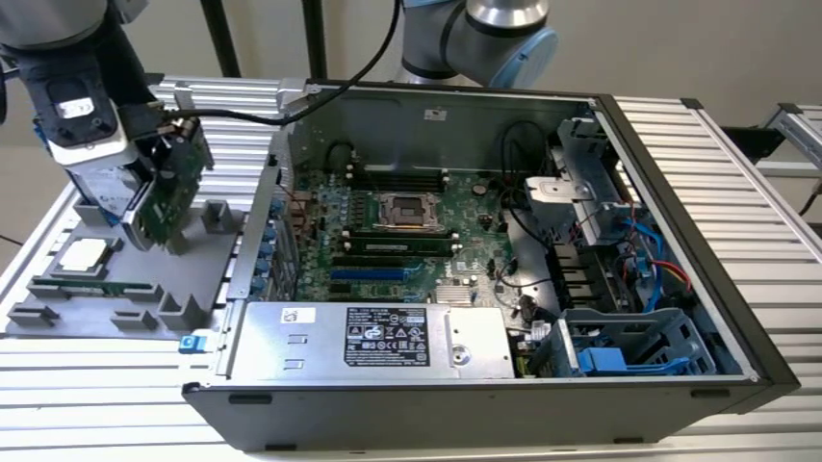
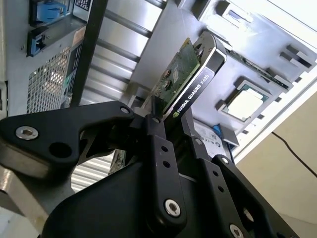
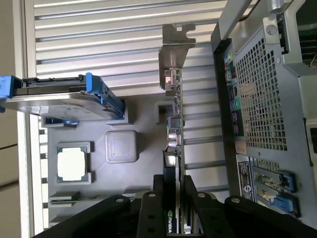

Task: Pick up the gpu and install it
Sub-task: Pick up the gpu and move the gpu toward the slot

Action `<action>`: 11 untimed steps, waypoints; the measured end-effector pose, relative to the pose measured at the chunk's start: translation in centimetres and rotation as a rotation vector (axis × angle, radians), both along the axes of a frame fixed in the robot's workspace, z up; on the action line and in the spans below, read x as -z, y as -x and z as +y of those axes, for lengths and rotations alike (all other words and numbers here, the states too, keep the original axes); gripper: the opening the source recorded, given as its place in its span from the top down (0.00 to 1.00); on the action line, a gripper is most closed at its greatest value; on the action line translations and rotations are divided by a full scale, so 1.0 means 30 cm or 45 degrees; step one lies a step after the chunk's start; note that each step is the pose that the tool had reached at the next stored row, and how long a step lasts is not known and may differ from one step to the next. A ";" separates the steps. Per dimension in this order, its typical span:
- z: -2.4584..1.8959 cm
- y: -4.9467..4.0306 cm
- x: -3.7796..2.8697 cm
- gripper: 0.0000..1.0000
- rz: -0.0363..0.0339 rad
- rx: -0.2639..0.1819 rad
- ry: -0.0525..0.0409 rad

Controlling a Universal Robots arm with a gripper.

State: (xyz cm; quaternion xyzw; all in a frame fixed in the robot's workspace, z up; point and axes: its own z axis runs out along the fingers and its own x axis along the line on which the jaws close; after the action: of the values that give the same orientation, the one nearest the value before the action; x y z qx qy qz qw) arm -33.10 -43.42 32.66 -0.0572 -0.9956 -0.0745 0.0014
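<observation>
In the exterior view, the gpu is being gripped on edge by the gripper over the grey tray, outside the open computer case, on the exterior view's left. Whether its lower edge is touching the tray cannot be told.

In the second wrist view, the gripper is being clamped against both faces of the gpu. A processor chip is lying in the tray beyond.

In the first wrist view, the gpu is being shown edge-on, clenched in the gripper between the computer case and a hard drive — its silver bracket is pointing away from the gripper.
</observation>
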 end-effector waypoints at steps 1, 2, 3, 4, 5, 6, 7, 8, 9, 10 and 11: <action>0.000 0.000 -0.004 1.00 0.0001 0.000 0.000; 0.000 0.000 -0.008 1.00 0.0002 0.000 -0.001; 0.000 0.000 -0.011 1.00 0.0002 0.000 -0.001; 0.000 0.000 -0.012 1.00 0.0000 0.000 -0.001; 0.000 0.000 -0.012 1.00 -0.0001 0.000 -0.001; 0.000 0.000 -0.012 1.00 0.0002 0.000 0.000; 0.000 0.000 -0.012 1.00 0.0003 0.000 0.000; 0.000 0.000 -0.012 1.00 0.0004 0.000 0.001; 0.000 0.000 -0.012 1.00 0.0004 0.000 0.000; 0.000 0.000 -0.013 1.00 0.0004 0.000 0.000; 0.000 0.000 -0.014 1.00 0.0005 0.000 0.001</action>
State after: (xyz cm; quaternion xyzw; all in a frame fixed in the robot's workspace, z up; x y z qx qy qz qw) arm -33.10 -43.42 33.09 -0.0572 -0.9956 -0.0743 0.0016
